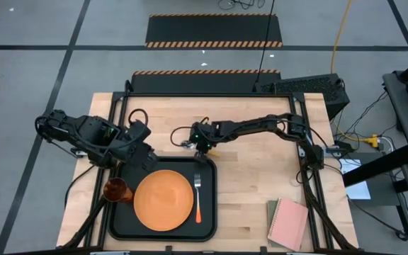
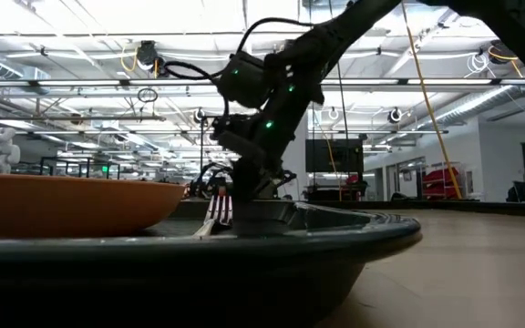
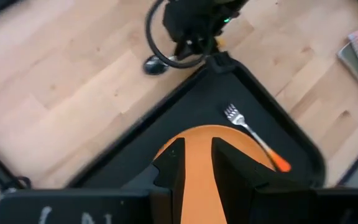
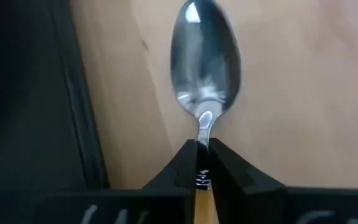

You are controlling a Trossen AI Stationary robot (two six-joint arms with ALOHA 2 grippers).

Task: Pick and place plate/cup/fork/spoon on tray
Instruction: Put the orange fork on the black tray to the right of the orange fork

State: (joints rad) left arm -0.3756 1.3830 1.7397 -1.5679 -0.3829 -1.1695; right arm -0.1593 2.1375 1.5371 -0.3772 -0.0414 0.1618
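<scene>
The black tray [image 1: 207,212] lies at the table's near middle. The orange plate [image 1: 163,200] and the fork [image 1: 197,195] lie in it, and the amber cup [image 1: 117,190] stands at its left edge. My right gripper [image 1: 202,146] is at the tray's far edge, shut on the spoon [image 4: 205,62]. The spoon's silver bowl [image 3: 153,65] is over the bare wood beside the tray's far rim. My left gripper [image 3: 199,168] is open and empty above the plate's far-left part, near the tray's far left corner. My right gripper pinches the spoon's thin metal neck [image 4: 202,134], just behind the bowl, between its two fingertips. The orange-yellow handle [image 4: 202,202] runs back between the fingers. The fingers come from above, slanting down. The bowl points toward the table's left, low over the wood; whether it touches the wood does not show.
A pink notebook [image 1: 290,224] on a grey-green one lies at the table's near right. The tray's raised rim [image 4: 73,93] runs close beside the spoon. Bare wood lies to the tray's right and beyond its far edge.
</scene>
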